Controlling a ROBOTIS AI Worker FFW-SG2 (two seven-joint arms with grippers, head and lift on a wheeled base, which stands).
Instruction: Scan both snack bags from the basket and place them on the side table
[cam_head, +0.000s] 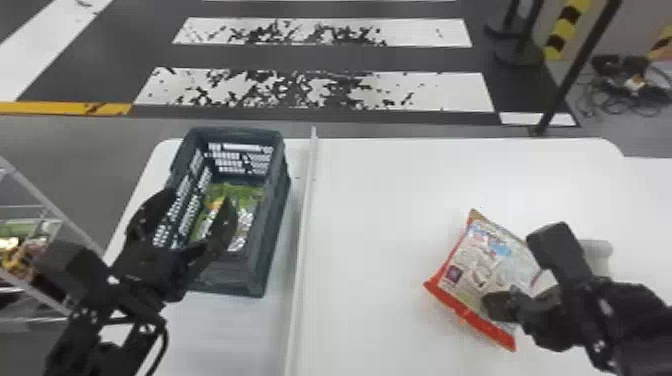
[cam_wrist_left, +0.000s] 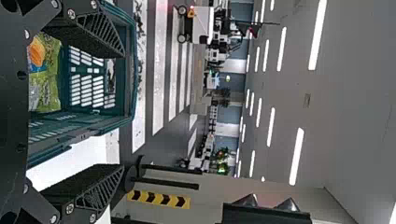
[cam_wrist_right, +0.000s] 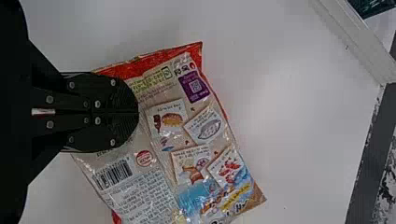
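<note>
Listed nearest the camera: left gripper (cam_head: 198, 197), fingers spread wide above the near part of the basket, pinching no bag. Noted to the left of that gripper: one wire rack (cam_head: 50, 204), stocked with shiny packets (cam_head: 20, 255), role in the job not evident.

Entered next, beneath and just beyond the left gripper: one dark green basket (cam_head: 274, 215), slatted, with a green snack bag (cam_head: 245, 192) inside, leaning toward the far end or lying flat, hard to tell which. Counted as outstanding: removing, scanning and setting down this bag. Judged the job to be roughly midway at best.

Recorded to the right of the left gripper and the basket: one pale raised divider (cam_head: 302, 235), then a broad white table (cam_head: 370, 215). Could not confirm this surface as the side table.

Catalogued farther right, beneath the right gripper (cam_wrist_right: 138, 112): one red-edged snack bag (cam_head: 475, 270), printed panels facing up, already out of the basket. Could not establish whether scanned, or whether finally placed. Described the right gripper as having both fingers pressed together over that bag, with no part of it visibly caught between. Added last, just beyond the right gripper: one pale rounded object (cam_head: 600, 248), partly hidden, purpose unclear.
</note>
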